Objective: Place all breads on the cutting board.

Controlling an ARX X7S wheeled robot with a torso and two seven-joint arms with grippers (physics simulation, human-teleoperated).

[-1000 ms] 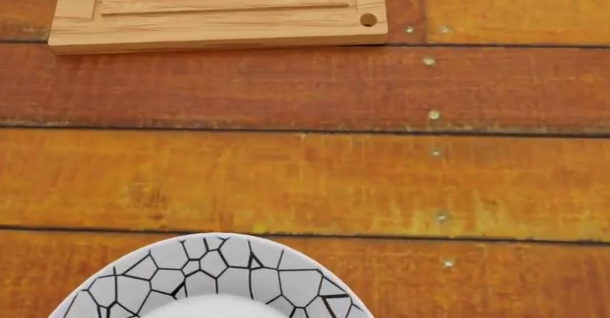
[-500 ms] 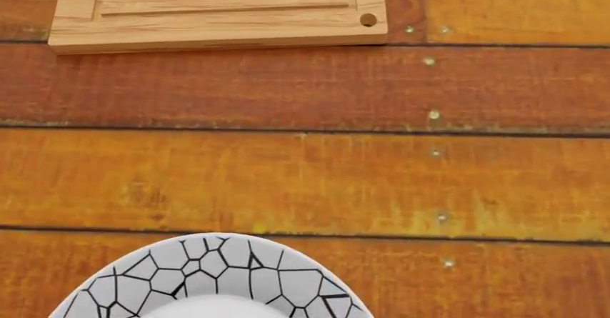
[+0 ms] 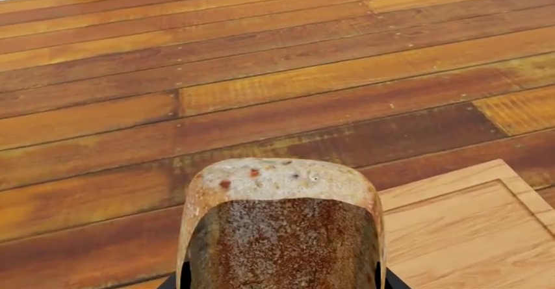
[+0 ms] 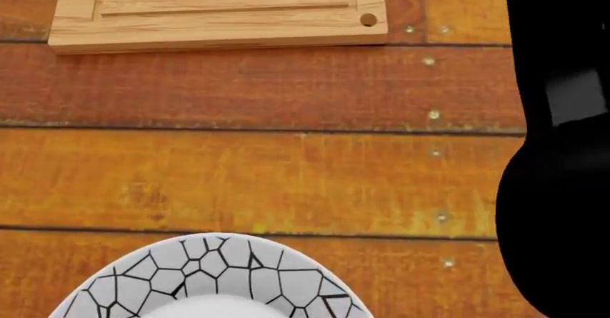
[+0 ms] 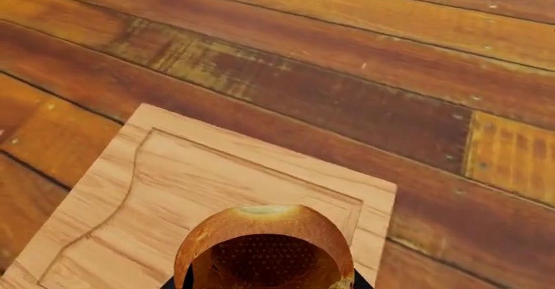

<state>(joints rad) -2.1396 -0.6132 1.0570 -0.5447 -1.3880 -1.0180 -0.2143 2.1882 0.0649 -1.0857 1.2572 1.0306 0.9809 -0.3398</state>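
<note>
Wrist views: our left claw grips a crusty, speckled loaf (image 3: 282, 227); right claw grasps a round glossy roll (image 5: 264, 243) over the grooved wooden cutting board (image 5: 173, 185).

I see a light tan rectangular wooden cutting board (image 4: 214, 11) with a carved groove and a small corner hole, flat on my table. A speckled rust-brown loaf with a pale top (image 3: 282, 227) and a glossy round orange-brown roll (image 5: 264, 247) loom above it.
</note>
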